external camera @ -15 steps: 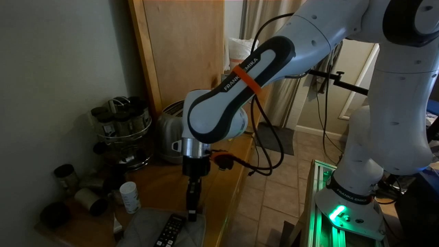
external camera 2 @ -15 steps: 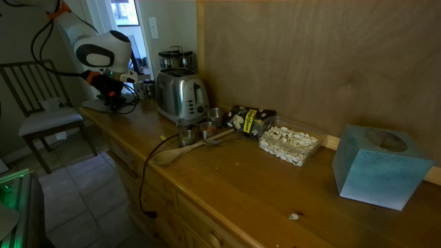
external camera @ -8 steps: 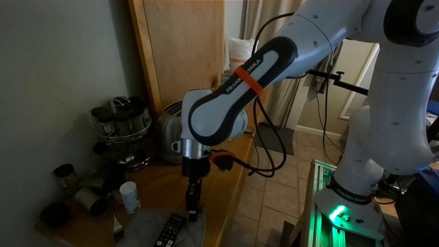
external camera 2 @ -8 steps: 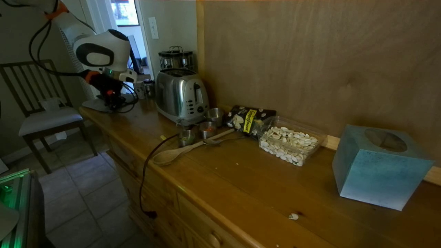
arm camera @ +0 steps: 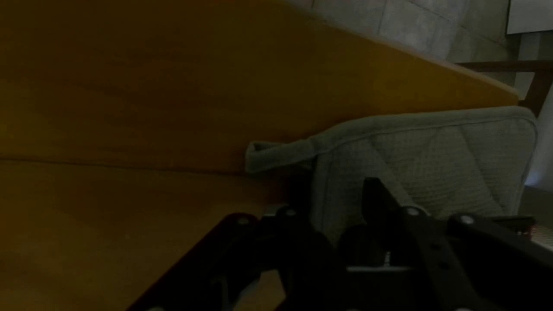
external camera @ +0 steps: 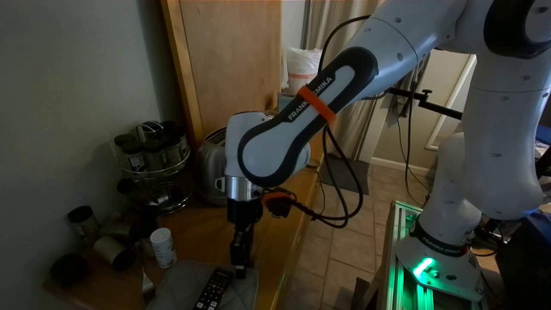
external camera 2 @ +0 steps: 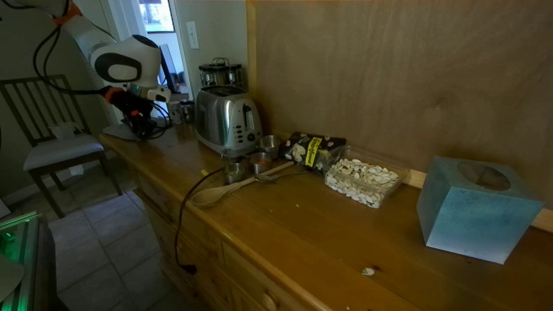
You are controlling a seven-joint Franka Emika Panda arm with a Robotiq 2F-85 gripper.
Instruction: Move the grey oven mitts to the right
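The grey oven mitt lies flat at the counter's end in an exterior view, with a black remote on it. Its pale edge shows in an exterior view. In the wrist view the mitt has a hanging loop at its near corner. My gripper points down at the mitt's near edge, beside the remote. In the wrist view my gripper has its fingers apart, one on each side of the mitt's stitched edge. Whether the fingertips touch the fabric is too dark to tell.
A white shaker and several jars stand beside the mitt. The silver toaster is farther along the counter. Measuring cups, a wooden spoon, a seed tub and a blue box follow.
My wrist has shifted slightly to the left in both exterior views and the gripper tilts a little. The fingertips stay near the same spot. The mitt and remote have not visibly moved.
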